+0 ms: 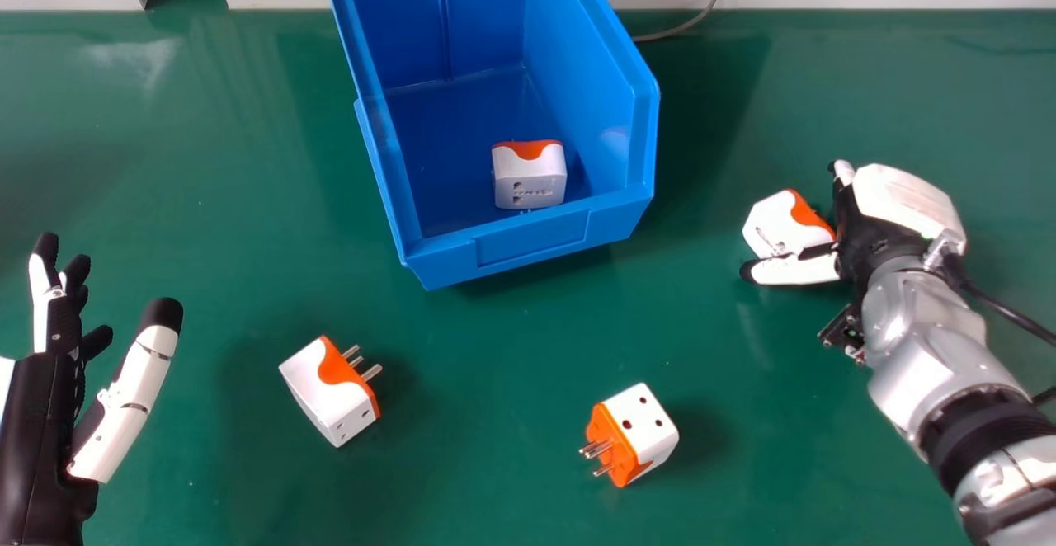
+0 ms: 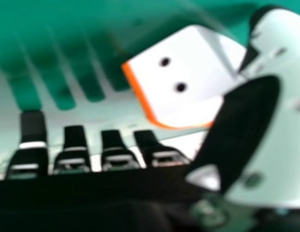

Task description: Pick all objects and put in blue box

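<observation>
My right hand (image 1: 903, 200) is spread, its thumb along the near side of the white-and-orange adapter (image 1: 780, 228), which lies on the green table (image 1: 206, 158) on the hand's left, towards the blue box (image 1: 532, 232), orange face turned to the hand. Of my 2 hands this is clearly nearer; the left hand (image 1: 41, 422), fingers extended, sits well apart, so I'd pinch with the right.

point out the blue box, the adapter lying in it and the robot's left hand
Blue box (image 1: 532, 241): head view, on its front wall.
Adapter in the box (image 1: 530, 180): head view, on its white side below the orange edge.
Left hand (image 1: 117, 429): head view, on the white of its thumb.
</observation>
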